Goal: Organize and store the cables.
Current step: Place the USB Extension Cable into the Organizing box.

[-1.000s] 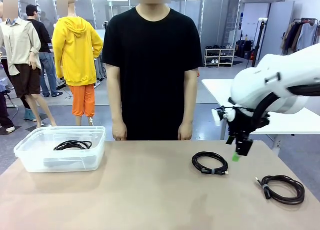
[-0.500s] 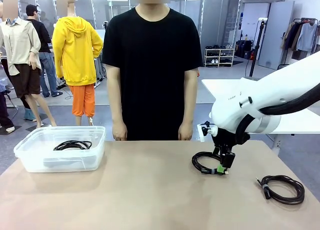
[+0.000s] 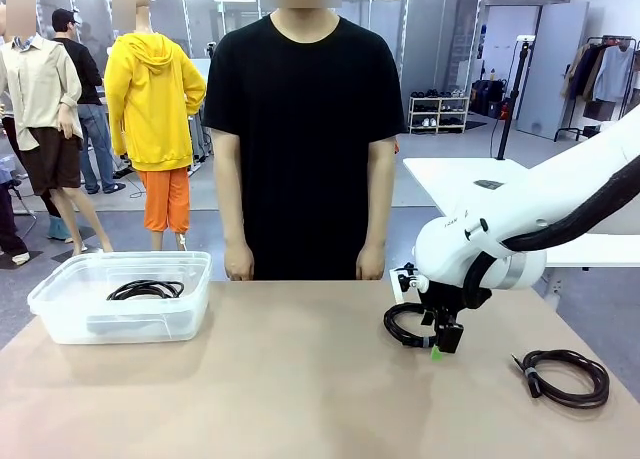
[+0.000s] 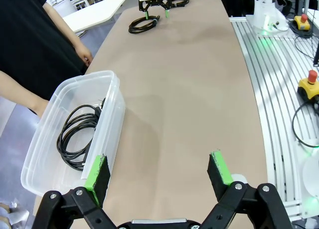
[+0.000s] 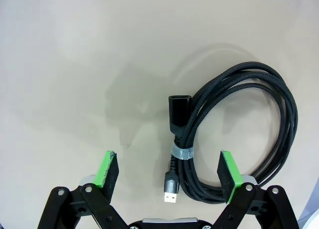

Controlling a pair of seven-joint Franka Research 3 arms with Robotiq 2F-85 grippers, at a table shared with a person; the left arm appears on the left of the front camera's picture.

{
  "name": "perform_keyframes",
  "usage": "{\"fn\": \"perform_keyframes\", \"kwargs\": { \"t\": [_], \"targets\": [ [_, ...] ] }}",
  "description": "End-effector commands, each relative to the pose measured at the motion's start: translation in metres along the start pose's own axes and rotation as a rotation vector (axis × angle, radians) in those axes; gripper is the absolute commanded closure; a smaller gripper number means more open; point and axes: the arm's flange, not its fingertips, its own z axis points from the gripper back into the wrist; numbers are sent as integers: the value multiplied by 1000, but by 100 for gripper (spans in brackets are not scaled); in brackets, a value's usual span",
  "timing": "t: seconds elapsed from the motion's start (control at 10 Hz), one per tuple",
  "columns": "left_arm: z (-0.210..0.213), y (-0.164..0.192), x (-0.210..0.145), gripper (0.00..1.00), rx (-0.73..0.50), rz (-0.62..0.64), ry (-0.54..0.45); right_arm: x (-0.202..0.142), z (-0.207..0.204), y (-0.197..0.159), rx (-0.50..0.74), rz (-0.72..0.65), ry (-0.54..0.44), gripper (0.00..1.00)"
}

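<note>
Partly hidden behind the right tool (image 3: 441, 346), wide open, lies a coiled cable (image 5: 185, 131); left tool (image 4: 159, 171) wide too.

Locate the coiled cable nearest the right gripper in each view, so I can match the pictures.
Front view: the cable lies on the table right of centre, under the right gripper.
Left wrist view: far off near the top edge, left of middle, on the table.
Right wrist view: right of centre, its taped side between the open jaws.
Shared landmark: the right gripper's green pads.
</note>
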Motion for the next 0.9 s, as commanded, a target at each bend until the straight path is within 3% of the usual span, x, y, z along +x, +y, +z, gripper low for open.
{"fn": "perform_keyframes", "kwargs": {
  "t": [0.0,0.1,0.2,0.4,0.7,0.8],
  "targets": [
    [-1,-2,3,0,11,-11,-19,11,-2,-10,3,-34,35,0],
    [-1,-2,3,0,11,-11,-19,12,-4,-12,13,-37,47,14],
    [-1,-2,3,0,11,-11,-19,11,-6,-13,28,-41,56,48],
    [-1,-2,3,0,11,-11,-19,12,-7,-15,36,-38,59,100],
    [-1,-2,3,0,11,-11,-19,14,-8,-16,43,-40,71,96],
    [-1,-2,3,0,11,-11,-19,15,-6,-16,43,-47,77,100]
  ]
}}
